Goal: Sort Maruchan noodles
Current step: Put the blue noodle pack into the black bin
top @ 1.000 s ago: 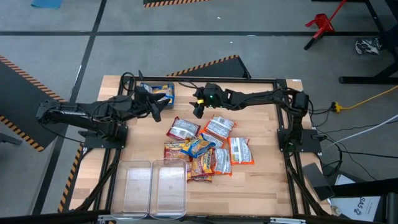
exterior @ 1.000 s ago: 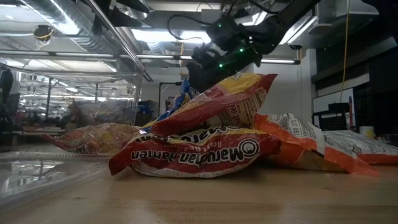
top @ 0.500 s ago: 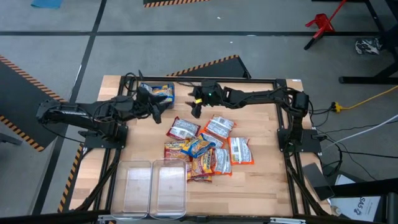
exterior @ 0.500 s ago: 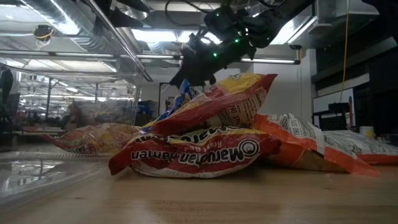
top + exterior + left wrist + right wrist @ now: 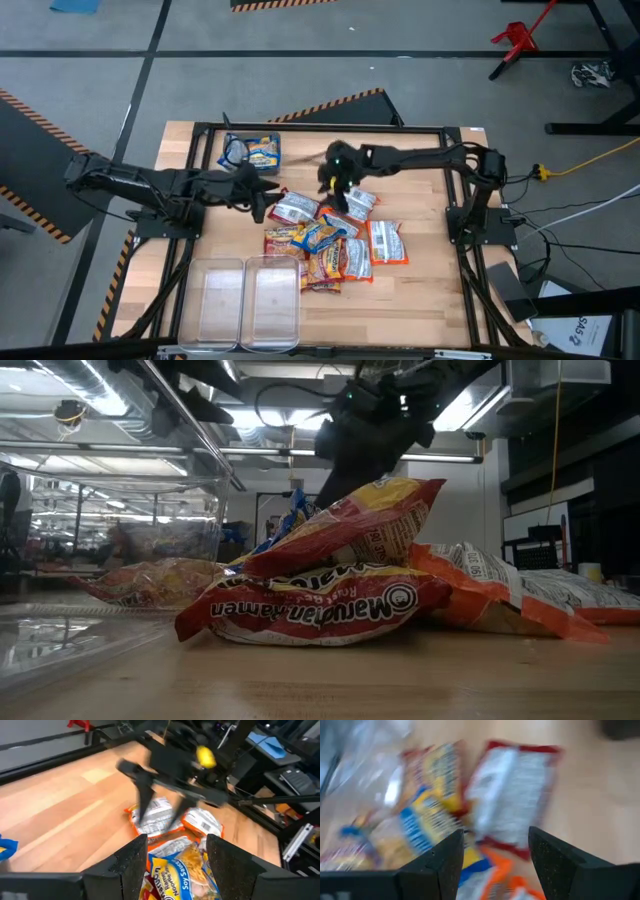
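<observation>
Crinkly flat ramen packets (image 5: 330,243) lie heaped on the wooden tabletop (image 5: 420,290), long axes mixed — left pincer (image 5: 258,196) and right pincer (image 5: 334,190) both parted, empty.

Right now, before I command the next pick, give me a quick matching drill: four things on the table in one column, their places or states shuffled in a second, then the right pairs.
Things:
1. blue packet
2. clear bins
3. left gripper
4. right gripper

Places or states:
A. open, over the pile's far right packets
B. at the far left corner of the table
C. empty, side by side at the near edge
D. open, at the pile's left edge

Pairs: 1-B, 2-C, 3-D, 4-A
</observation>
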You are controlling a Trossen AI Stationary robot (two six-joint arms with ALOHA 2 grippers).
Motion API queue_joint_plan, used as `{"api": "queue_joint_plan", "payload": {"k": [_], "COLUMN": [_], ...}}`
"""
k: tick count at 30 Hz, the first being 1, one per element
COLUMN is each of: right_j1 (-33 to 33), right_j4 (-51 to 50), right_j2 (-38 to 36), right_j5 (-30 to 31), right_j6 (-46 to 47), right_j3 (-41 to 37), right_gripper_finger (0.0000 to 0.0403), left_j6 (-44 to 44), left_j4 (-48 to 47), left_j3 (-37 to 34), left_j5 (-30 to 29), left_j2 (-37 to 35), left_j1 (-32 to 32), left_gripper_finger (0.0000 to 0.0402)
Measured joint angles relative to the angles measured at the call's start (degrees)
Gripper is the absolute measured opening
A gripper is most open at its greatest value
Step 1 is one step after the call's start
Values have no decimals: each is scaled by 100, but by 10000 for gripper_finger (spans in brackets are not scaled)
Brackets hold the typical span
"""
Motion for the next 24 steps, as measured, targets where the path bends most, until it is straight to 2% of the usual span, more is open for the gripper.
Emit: {"api": "queue_joint_plan", "payload": {"k": [4,10,15,24], "right_j1": [567,1587,2102,2278], "right_j4": [-156,-305,-335,-248], "right_j2": [-45,-48,-52,84], "right_j5": [155,1653,2304,2575], "right_j6": [-1021,-2033,-2125,-1612], "right_j3": [-2,-7,-7,-2], "right_gripper_finger": [207,207,207,207], "left_j6": [0,-3,35,42], "left_j4": [28,243,377,418], "left_j3": [0,0,2,2], "left_j5": [-150,-161,-389,-412], "left_j2": [86,111,110,110], "left_j1": [-112,-337,-458,-577], "left_gripper_finger": [197,197,197,197]}}
